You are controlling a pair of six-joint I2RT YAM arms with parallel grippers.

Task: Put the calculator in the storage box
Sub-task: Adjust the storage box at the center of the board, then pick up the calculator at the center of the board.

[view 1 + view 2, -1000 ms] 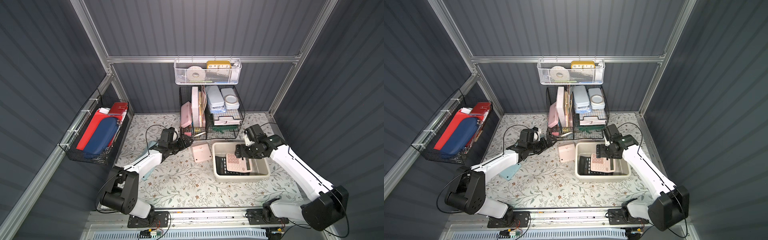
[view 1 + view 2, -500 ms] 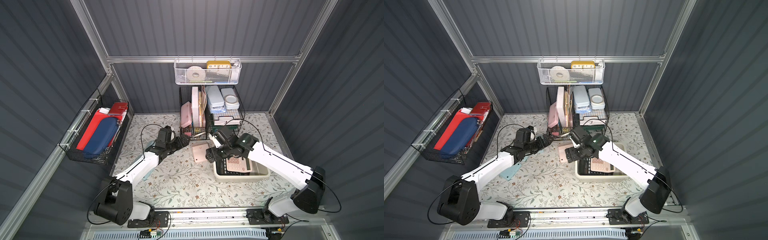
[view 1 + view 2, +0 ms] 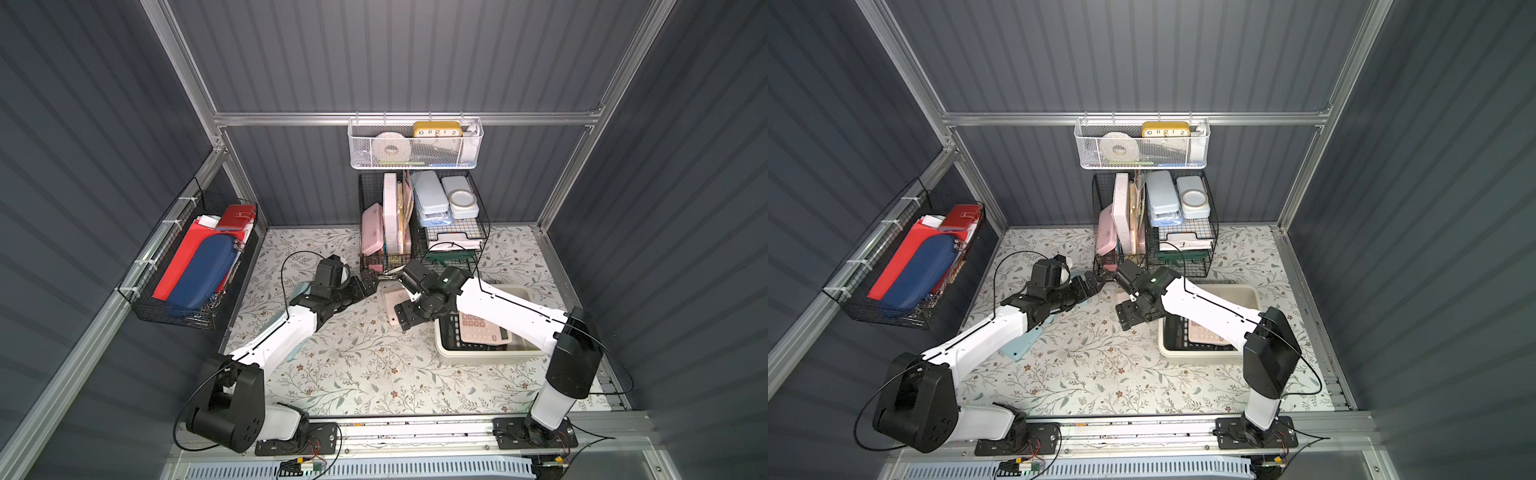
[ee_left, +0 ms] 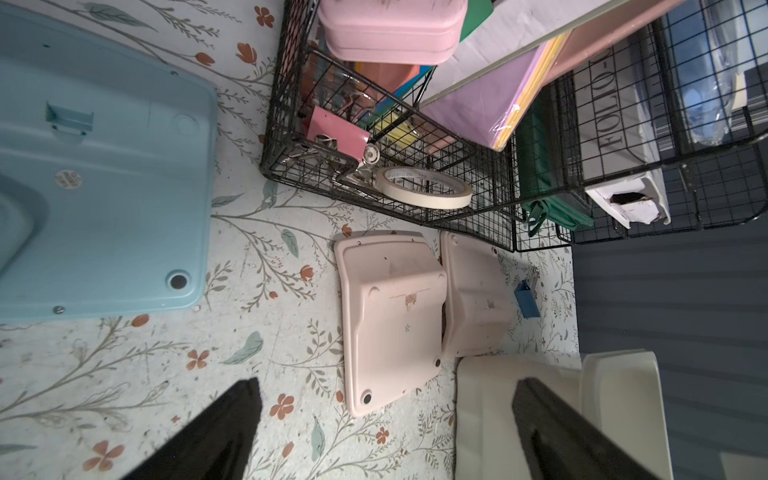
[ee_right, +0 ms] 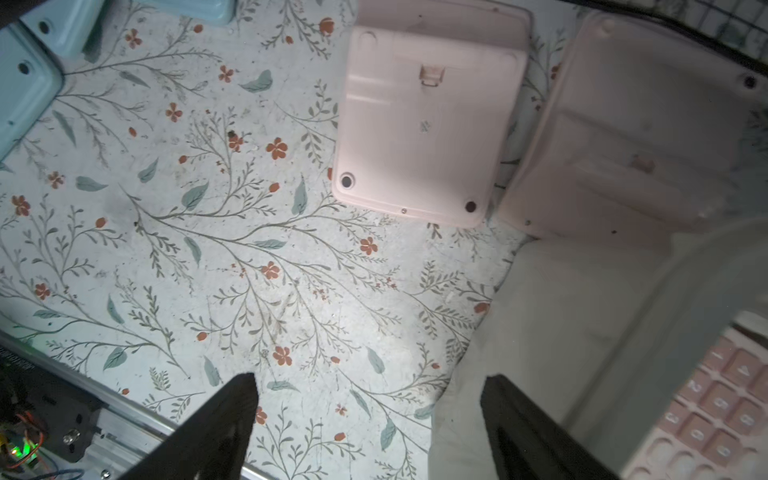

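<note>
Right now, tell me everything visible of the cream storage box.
The storage box is a cream-beige rectangular tub of solid-walled plastic with rounded corners and a rolled rim. It sits upright and open on the floral table, before the black wire baskets. Inside, a pink-keyed calculator lies face up on a dark calculator. The right arm crosses above it. A face-down pink calculator lies at one corner; contact is unclear.
</note>
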